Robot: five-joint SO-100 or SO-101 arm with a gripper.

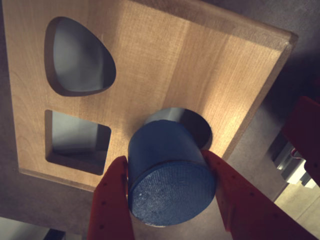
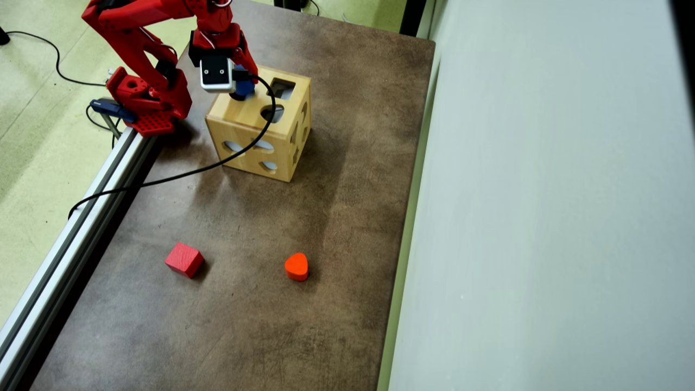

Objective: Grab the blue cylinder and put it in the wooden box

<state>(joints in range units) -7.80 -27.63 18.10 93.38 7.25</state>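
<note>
Gripper (image 1: 170,192) clamps cylinder (image 1: 167,160) by its curved sides, at the round hole in the box (image 1: 165,55) top, 5 o'clock in wrist view. Judged rigid, light, painted wood: side grip suits; slip possible

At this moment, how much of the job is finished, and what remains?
Done: the blue cylinder is picked up and carried to the wooden box. In hand: the gripper holds it between both fingers, its far end at the round hole in the box's top face, seen in the wrist view. Left: push it through and release. The red cube and heart block lie untouched on the table.
</note>
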